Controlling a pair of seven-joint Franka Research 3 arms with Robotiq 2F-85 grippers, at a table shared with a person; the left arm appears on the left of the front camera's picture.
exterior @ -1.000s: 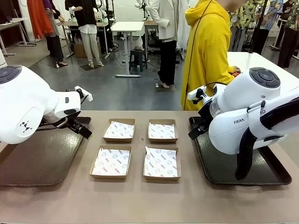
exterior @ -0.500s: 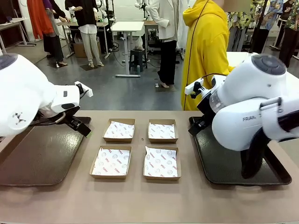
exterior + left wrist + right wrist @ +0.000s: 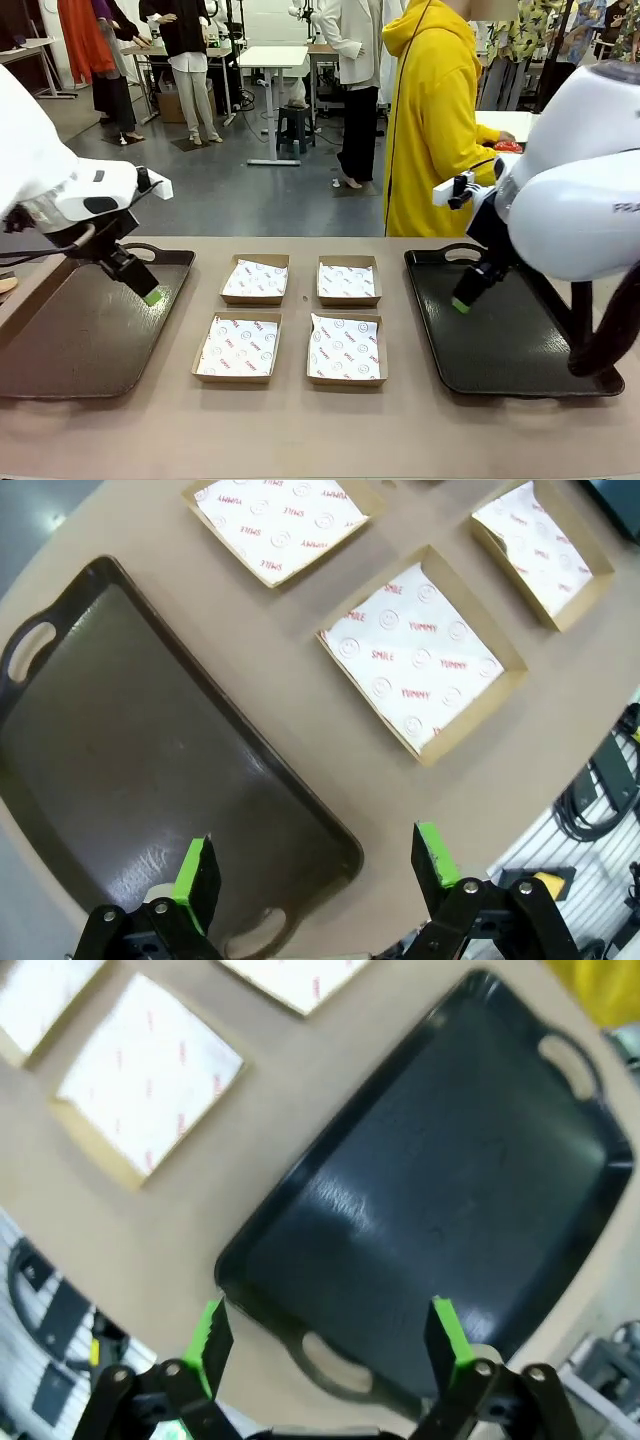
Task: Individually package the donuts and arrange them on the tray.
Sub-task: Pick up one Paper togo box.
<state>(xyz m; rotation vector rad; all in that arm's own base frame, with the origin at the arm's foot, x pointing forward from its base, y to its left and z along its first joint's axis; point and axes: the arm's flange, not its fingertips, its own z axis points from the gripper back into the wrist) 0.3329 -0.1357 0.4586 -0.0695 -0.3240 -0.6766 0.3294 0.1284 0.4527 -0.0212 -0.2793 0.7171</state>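
Table: boxes centred; left fingers, right fingers spread over side trays.

The front view looks across the tabletop at a person; both wrist views look down closer, sharing its trays and boxes.

Left arm, right arm: glossy white rounded shells. Thick black cable under right arm. Left tool, right tool: black fingers, green pads.
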